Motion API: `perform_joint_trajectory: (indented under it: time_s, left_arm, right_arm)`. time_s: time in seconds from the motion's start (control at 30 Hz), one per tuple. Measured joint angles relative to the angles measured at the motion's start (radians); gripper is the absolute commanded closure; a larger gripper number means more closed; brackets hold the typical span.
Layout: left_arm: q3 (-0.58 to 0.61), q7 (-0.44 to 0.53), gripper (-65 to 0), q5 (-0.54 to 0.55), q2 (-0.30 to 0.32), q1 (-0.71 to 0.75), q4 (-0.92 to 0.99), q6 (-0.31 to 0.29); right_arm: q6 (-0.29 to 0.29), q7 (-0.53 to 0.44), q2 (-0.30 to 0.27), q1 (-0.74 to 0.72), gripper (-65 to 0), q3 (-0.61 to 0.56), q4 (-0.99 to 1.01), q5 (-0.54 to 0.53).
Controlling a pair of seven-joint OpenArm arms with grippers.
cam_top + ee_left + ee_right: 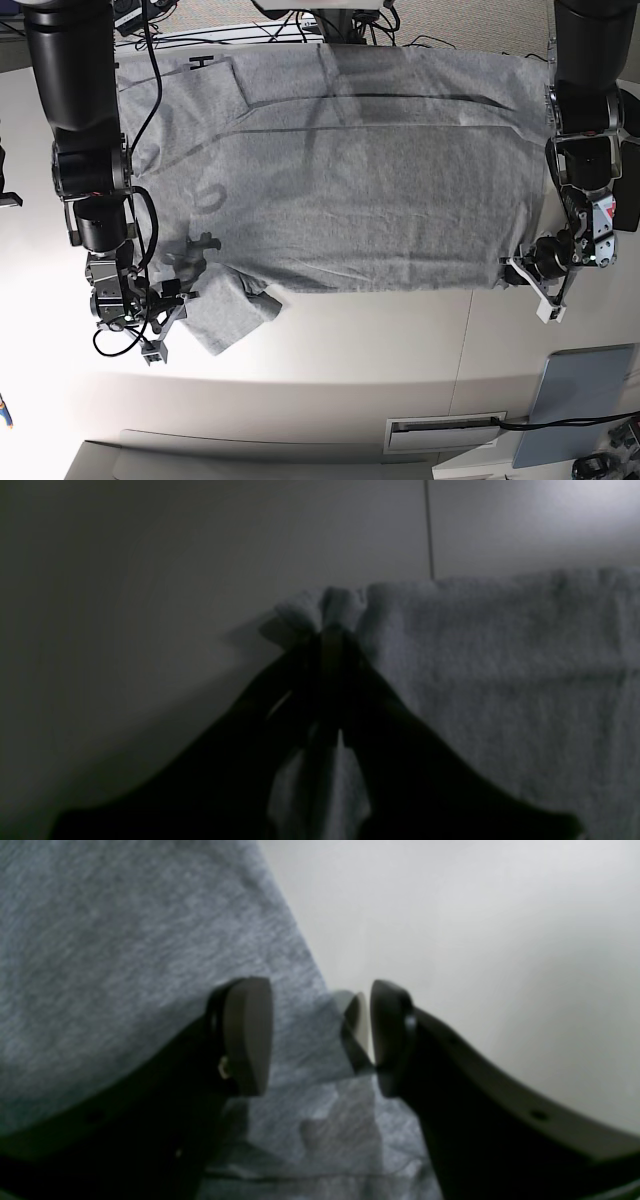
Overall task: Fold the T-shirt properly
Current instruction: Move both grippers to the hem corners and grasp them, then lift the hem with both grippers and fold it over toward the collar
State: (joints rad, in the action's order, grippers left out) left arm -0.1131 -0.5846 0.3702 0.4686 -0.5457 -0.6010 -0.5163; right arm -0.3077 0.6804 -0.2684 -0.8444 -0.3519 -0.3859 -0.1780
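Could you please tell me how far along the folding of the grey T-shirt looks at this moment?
Early stage. Done: the heather-grey cotton T-shirt lies spread across the white table, with one sleeve bunched at the near edge. In hand: the left gripper is shut on a hem corner; the right gripper stands open over the sleeve edge, not yet gripping. Left: closing on that side and every body fold.

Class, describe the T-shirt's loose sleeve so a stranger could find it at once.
Start at the grey T-shirt spread across the white table. Follow its near edge toward the right gripper. The sleeve is the only flap jutting past that straight edge.
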Motion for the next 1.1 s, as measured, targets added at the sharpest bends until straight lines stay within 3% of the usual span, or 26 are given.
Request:
perform_joint_trajectory:
  time_s: [0.07,0.2,0.23,0.43,0.6,0.7,0.83,0.97,1.1]
  left_arm:
    - [0.000,0.002,0.0,0.001,0.000,0.000,0.000,0.000]
    - [0.000,0.005,0.0,0.000,0.000,0.000,0.000,0.000]
    - [0.000,0.007,0.0,0.000,0.000,0.000,0.000,0.000]
    - [0.000,-0.010,0.0,0.005,0.000,0.005,-0.018,0.003]
    - [0.003,-0.136,0.0,0.058,0.003,0.023,-0.122,0.003]
    - [0.007,-0.179,0.0,0.135,0.020,0.057,-0.227,0.003]
    - [0.004,-0.183,0.0,0.233,0.069,0.154,-0.369,0.037]
    - [0.004,-0.226,0.0,0.225,0.081,0.270,-0.513,0.042]
    - [-0.009,-0.219,0.0,0.222,0.076,0.384,-0.661,0.089]
  right_arm:
    - [0.000,0.002,0.000,0.004,-25.6,0.000,0.000,-0.007]
    - [-0.023,0.007,0.002,0.016,-2.3,0.000,-0.006,-0.015]
    - [-0.017,0.006,0.003,0.017,0.0,0.000,-0.007,-0.010]
    - [-0.006,0.003,0.003,0.024,0.0,0.000,-0.034,0.059]
    - [-0.002,0.135,-0.023,0.068,0.0,-0.003,-0.188,0.072]
    - [0.010,0.180,-0.067,0.120,0.0,-0.005,-0.353,0.031]
    - [0.080,0.231,-0.155,0.231,0.0,-0.006,-0.623,-0.054]
    - [0.105,0.309,-0.209,0.365,0.0,0.004,-0.869,0.030]
    - [0.128,0.353,-0.220,0.508,0.0,0.081,-1.077,0.084]
